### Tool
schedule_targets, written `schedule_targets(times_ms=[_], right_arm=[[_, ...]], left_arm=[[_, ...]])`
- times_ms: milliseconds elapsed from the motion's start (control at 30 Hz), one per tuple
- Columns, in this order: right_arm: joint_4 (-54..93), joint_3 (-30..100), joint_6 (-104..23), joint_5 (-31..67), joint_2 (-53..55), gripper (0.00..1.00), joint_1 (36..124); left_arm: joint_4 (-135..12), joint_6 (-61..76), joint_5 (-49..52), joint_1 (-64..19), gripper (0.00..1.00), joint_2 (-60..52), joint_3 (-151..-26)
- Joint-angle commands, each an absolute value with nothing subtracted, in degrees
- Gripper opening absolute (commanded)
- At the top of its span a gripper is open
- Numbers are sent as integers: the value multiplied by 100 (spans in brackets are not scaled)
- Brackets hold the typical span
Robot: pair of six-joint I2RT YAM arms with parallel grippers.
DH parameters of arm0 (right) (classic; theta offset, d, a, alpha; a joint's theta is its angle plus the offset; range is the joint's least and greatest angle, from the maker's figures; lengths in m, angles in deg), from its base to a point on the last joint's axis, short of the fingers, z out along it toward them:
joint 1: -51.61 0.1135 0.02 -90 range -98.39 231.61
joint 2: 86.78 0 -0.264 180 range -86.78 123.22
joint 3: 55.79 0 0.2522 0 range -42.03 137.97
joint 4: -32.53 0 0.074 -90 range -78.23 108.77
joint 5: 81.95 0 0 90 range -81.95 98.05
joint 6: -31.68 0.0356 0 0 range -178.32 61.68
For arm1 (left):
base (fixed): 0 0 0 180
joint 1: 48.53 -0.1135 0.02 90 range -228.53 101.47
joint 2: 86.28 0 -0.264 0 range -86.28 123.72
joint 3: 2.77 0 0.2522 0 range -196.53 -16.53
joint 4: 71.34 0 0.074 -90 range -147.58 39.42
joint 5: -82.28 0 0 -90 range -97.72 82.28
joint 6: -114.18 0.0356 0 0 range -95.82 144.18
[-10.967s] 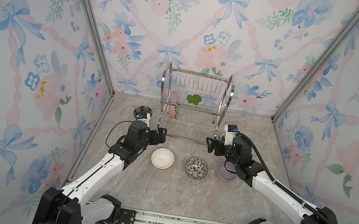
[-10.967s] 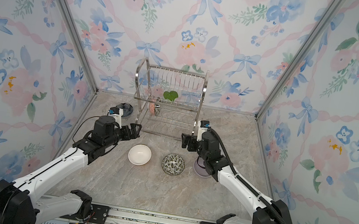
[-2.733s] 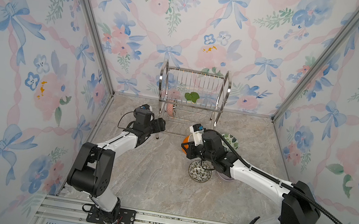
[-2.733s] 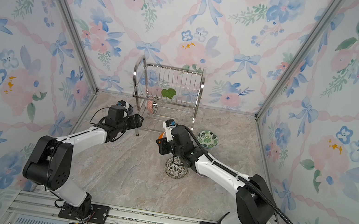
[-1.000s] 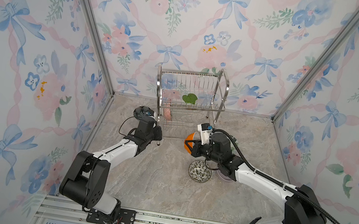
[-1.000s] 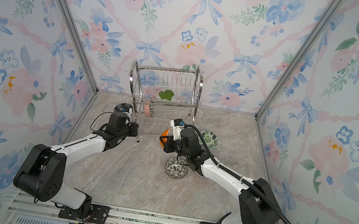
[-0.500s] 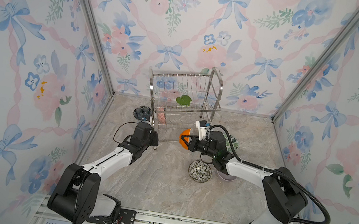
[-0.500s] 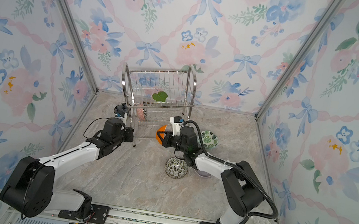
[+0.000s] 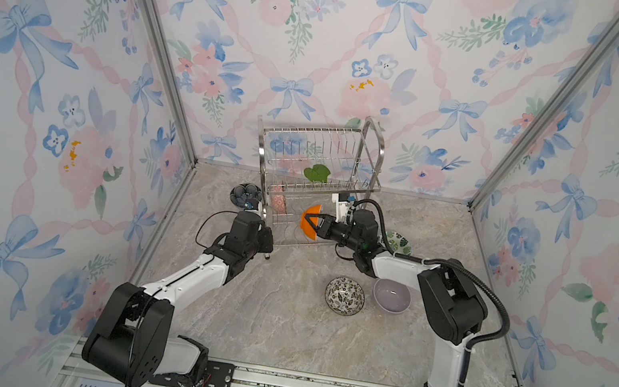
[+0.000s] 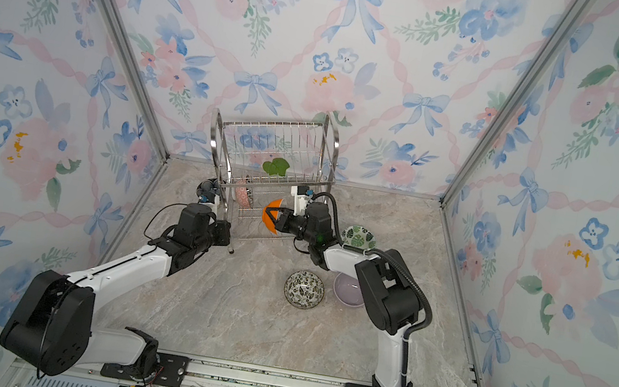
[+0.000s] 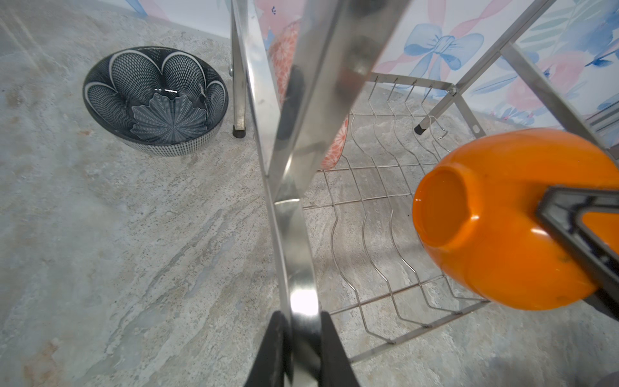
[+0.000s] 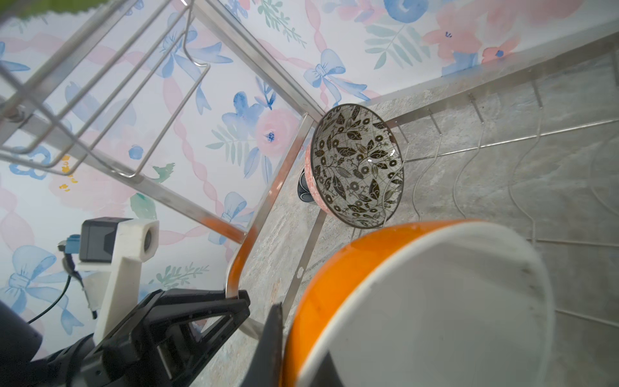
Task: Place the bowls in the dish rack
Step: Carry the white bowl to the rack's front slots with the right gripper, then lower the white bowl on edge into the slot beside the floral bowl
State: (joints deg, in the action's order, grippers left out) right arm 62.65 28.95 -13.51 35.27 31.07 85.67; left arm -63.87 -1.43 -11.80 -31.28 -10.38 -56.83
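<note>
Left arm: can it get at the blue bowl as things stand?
Probably not yet: the left claw is shut on the rack frame. The blue bowl sits on the table beside that frame, nothing over it, so after letting go the way looks free.

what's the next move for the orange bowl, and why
Probably lower the orange bowl into a slot of the lower shelf: the right gripper holds it on edge over the wires, the left gripper clamps the rack, and slots beside the floral bowl are free.
</note>
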Motion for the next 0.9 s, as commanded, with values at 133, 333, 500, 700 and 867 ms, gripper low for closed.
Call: schedule_targets(times_ms=[133, 333, 500, 700, 867], right_arm=[[6759, 4127, -1191, 3866, 3796, 0, 8486], [6902, 4970, -895, 4074, 4470, 0, 8348], [7056, 5660, -677, 4339, 4984, 0, 8290], [6834, 6416, -612, 4629, 5489, 0, 8281], [6767, 6909, -432, 4859, 5866, 0, 8298]], left_arm=[[-6031, -296, -1240, -3114, 0, -938, -5705], [-6015, -287, -1210, -3105, 0, -920, -5679], [-6004, -280, -1237, -3079, 0, -869, -5679], [-5987, -272, -1220, -3078, 0, -823, -5706], [-5987, -263, -1229, -3079, 0, -775, -5731]])
